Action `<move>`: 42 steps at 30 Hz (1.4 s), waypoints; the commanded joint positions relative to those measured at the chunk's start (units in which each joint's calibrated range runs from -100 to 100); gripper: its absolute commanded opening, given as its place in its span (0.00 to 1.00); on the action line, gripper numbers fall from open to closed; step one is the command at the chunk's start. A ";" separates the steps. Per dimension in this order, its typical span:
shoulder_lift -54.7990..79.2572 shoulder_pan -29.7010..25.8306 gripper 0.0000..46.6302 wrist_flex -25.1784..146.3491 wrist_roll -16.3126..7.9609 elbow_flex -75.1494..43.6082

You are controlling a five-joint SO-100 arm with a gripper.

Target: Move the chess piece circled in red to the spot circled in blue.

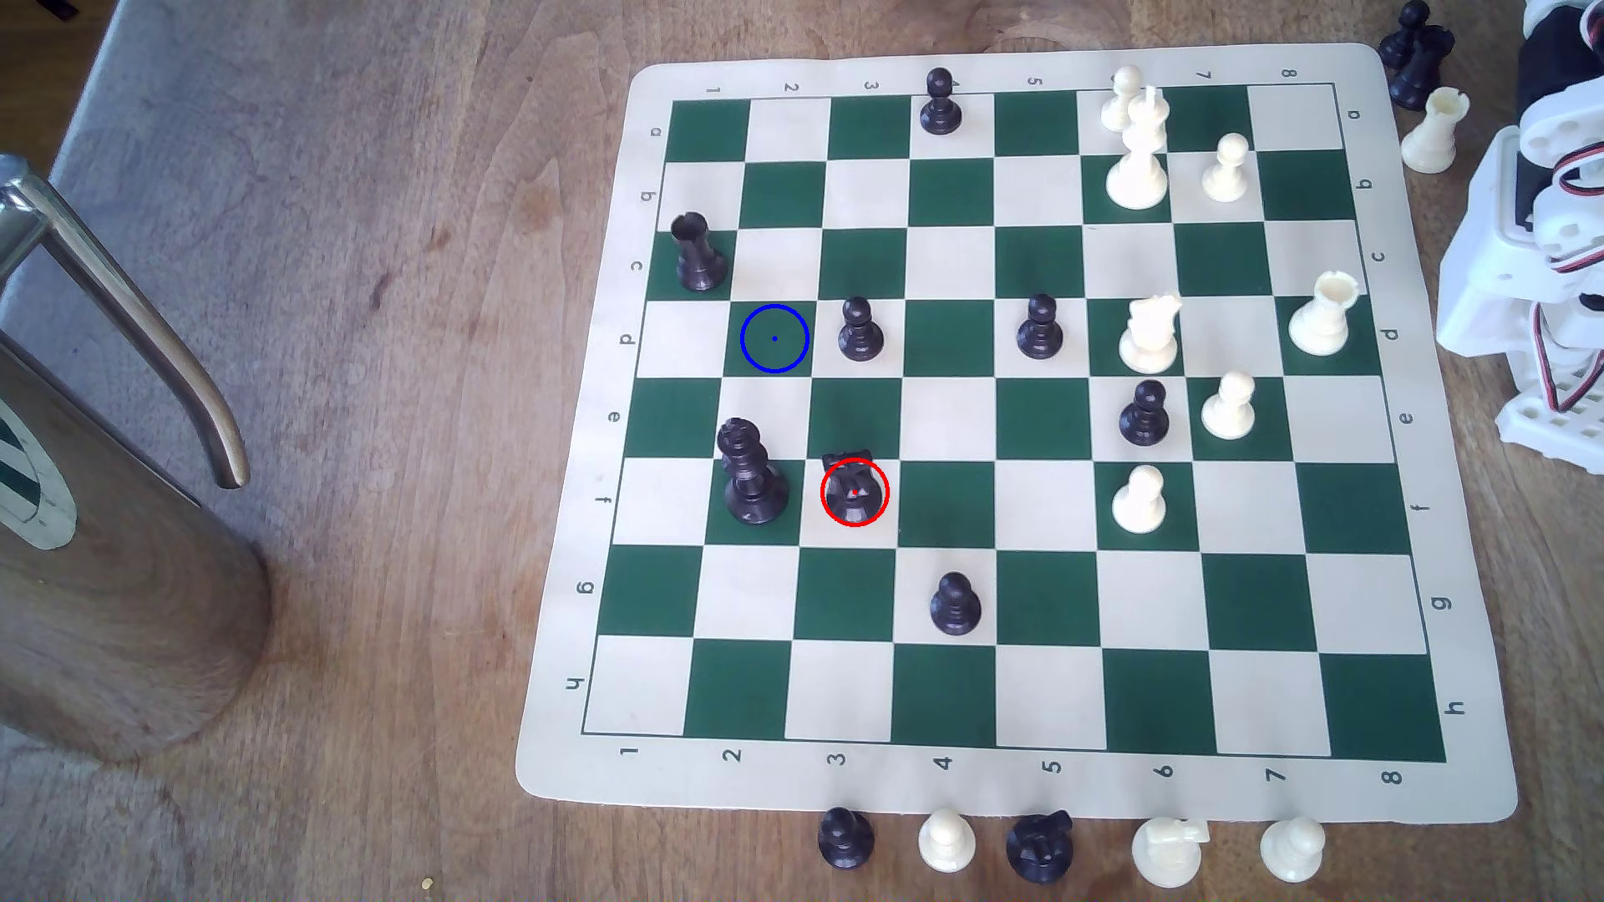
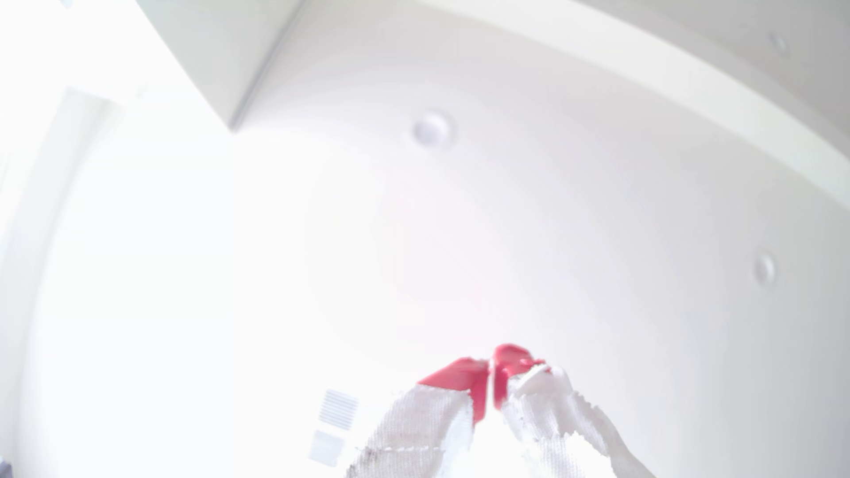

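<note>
Black pawn (image 1: 860, 330) just beside blue-circled square (image 1: 774, 339); opposite side open.

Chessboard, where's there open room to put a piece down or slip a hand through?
Rows g and h are bare except one black pawn. The blue-circled square is free, with a pawn beside it. It is crowded around the white pieces toward the exterior view's right, and between the black knight and the tall black piece.
</note>
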 commanded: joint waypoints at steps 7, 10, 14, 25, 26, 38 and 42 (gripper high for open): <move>0.06 -3.52 0.18 15.07 -6.98 -0.46; 0.06 -3.52 0.18 24.89 -6.94 -3.00; 0.06 -3.60 0.21 42.91 -7.08 -8.98; 0.06 -13.85 0.14 103.68 2.10 -34.55; 0.31 -15.02 0.13 106.55 2.39 -35.18; 23.15 -23.39 0.08 147.42 -2.69 -57.30; 33.42 -24.72 0.12 164.45 -4.59 -69.00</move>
